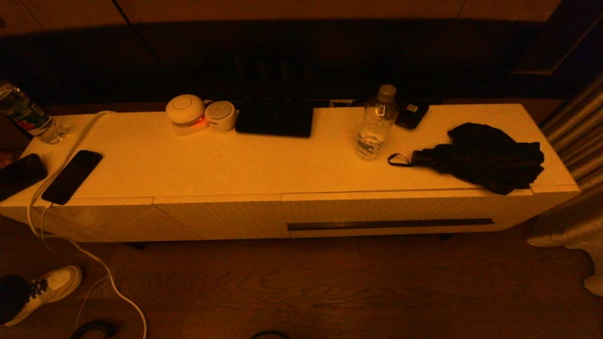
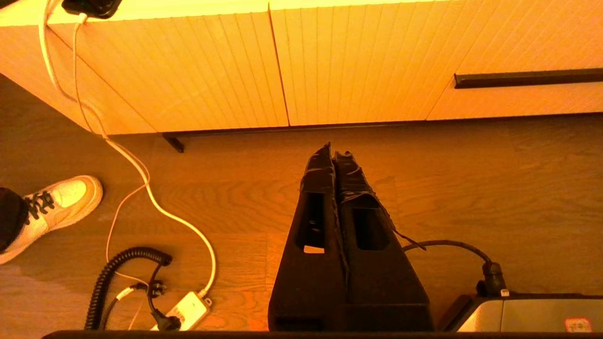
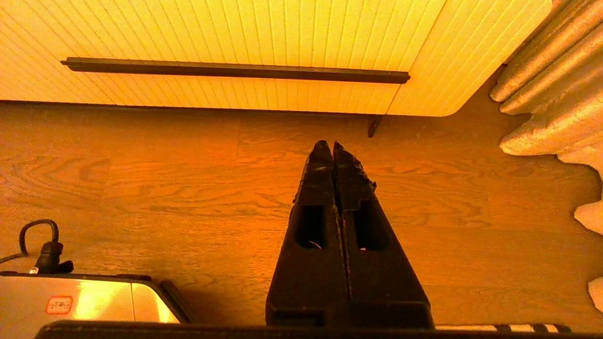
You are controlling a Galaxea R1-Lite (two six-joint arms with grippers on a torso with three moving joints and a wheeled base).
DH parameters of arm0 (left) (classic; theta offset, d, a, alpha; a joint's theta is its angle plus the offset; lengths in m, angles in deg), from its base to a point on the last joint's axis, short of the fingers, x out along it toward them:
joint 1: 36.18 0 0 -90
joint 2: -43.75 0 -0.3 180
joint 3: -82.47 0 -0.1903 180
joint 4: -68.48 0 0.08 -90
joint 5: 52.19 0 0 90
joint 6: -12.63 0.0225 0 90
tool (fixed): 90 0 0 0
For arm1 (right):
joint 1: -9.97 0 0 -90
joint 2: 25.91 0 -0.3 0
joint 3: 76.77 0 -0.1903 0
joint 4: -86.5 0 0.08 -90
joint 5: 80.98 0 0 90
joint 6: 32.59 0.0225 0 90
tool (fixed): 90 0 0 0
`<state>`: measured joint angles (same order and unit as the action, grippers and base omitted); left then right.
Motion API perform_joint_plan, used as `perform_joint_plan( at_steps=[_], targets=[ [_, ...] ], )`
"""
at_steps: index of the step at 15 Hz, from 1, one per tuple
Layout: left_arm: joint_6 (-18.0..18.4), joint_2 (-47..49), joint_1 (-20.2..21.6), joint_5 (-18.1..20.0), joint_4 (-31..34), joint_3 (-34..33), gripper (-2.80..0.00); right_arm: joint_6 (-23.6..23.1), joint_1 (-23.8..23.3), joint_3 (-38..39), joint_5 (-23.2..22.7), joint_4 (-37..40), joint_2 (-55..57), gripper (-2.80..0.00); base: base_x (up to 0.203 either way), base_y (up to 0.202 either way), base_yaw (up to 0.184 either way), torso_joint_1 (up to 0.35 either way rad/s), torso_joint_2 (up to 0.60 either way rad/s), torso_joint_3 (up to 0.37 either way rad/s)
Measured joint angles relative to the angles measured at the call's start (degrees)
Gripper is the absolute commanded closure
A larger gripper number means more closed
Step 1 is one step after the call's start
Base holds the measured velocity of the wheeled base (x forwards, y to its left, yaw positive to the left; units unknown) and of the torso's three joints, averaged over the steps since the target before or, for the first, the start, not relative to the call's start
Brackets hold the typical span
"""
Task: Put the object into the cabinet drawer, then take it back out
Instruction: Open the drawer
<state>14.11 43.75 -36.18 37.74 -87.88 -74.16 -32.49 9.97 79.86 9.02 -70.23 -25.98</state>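
Head view: we see the cabinet (image 1: 226, 165), smooth flat top, ribbed fronts.
Cabinet drawer (image 1: 391, 214): shut, right half, long dark slot handle.
Object: folded black umbrella (image 1: 476, 157) at the top's right near edge.
Floor (image 1: 306, 282): open wood before us.
Left gripper (image 2: 333, 157): fingers pressed together, empty, above floor.
Right gripper (image 3: 331, 148): likewise.

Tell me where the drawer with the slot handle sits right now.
In the head view the cabinet drawer is closed, on the right half of the cabinet front, below the folded black umbrella and the water bottle.
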Motion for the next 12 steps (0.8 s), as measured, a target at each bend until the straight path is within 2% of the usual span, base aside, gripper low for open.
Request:
perform_joint_plan(
  at_steps=[10, 12],
  targets=[
    [0.0, 0.0, 0.0, 0.0, 0.0, 0.0, 0.0, -0.4, 0.0, -0.05, 0.24, 0.05, 0.0, 0.0, 0.0, 0.0, 0.0, 0.0, 0.0, 0.0],
    [0.0, 0.0, 0.0, 0.0, 0.0, 0.0, 0.0, -0.69, 0.0, -2.03, 0.2, 1.13, 0.05, 0.0, 0.0, 0.0, 0.0, 0.0, 0.0, 0.0]
  ],
)
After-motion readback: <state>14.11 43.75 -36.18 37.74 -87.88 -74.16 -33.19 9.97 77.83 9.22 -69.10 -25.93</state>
